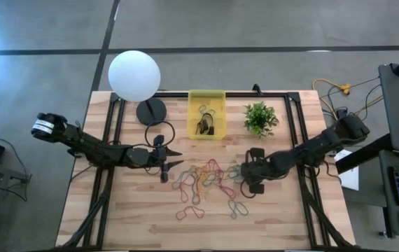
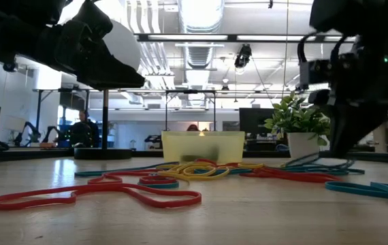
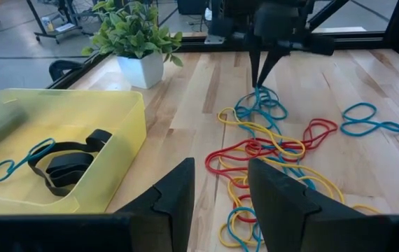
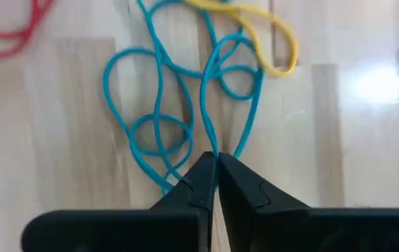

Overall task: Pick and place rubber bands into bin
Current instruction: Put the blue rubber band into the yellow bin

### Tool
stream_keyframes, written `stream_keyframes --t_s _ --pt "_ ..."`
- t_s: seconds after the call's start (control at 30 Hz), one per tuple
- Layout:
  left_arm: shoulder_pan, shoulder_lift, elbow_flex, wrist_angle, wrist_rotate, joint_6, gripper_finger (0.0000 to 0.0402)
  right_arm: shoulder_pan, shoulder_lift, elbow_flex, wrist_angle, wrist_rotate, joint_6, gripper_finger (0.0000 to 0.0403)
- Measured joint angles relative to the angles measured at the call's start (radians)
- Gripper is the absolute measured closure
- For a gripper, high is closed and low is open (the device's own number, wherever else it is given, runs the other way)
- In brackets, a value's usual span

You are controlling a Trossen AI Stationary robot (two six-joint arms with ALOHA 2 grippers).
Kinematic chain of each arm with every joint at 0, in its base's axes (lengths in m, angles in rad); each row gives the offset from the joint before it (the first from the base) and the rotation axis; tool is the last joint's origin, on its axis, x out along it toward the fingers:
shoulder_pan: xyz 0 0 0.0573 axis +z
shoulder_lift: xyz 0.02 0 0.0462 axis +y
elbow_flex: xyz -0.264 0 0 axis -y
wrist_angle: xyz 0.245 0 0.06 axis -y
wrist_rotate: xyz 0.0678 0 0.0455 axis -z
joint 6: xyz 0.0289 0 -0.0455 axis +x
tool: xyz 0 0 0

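Several rubber bands (image 1: 205, 179) in red, yellow and blue lie tangled on the wooden table. The yellow bin (image 1: 206, 114) stands at the far middle. In it lie a blue band (image 3: 16, 162) and a black object (image 3: 66, 166). My right gripper (image 4: 215, 164) points steeply down at the pile's right edge, shut on a blue rubber band (image 4: 159, 124). My left gripper (image 3: 220, 183) hovers open above the table just left of the pile and near the bin, with nothing between its fingers. My right gripper pinches strands of the blue rubber band (image 4: 211, 145) between its two fingertips, at the end of the band nearest the gripper. The fingers come from above, slanting down. The rest of the band lies slack on the table, looped among other bands.
A white globe lamp (image 1: 134, 75) on a dark base stands at the far left. A small green plant (image 1: 260, 117) in a white pot stands right of the bin. More bands (image 1: 238, 208) lie scattered toward the near edge. A black frame runs around the table.
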Motion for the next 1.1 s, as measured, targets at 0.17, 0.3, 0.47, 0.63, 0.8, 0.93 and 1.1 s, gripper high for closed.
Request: stream_keyframes --t_s 0.17,0.3,0.47,0.63,0.8,0.93,1.1 --pt "0.0 0.0 0.0 0.0 0.0 0.0 0.0283 0.001 -0.084 0.043 -0.074 0.043 0.002 0.0395" --pt "0.0 0.0 0.0 0.0 0.0 0.0 0.0283 0.001 -0.17 0.076 -0.104 0.076 -0.011 0.0395" --pt "0.0 0.0 0.0 0.0 0.0 0.0 0.0283 0.001 -0.273 0.116 -0.118 0.12 -0.051 0.0395" --pt "0.0 0.0 0.0 -0.001 0.0 0.0 0.0283 0.003 -0.347 0.168 -0.112 0.171 -0.097 0.0395" --pt "0.0 0.0 0.0 -0.001 0.0 0.0 0.0283 0.008 -0.358 0.202 -0.088 0.185 -0.148 0.0395" --pt "0.0 0.0 0.0 -0.001 0.0 0.0 0.0283 0.005 -0.314 0.185 -0.057 0.097 -0.148 0.0395" --pt "0.0 0.0 0.0 -0.001 0.0 0.0 0.0283 0.004 -0.185 0.159 -0.033 -0.017 -0.141 0.0394"
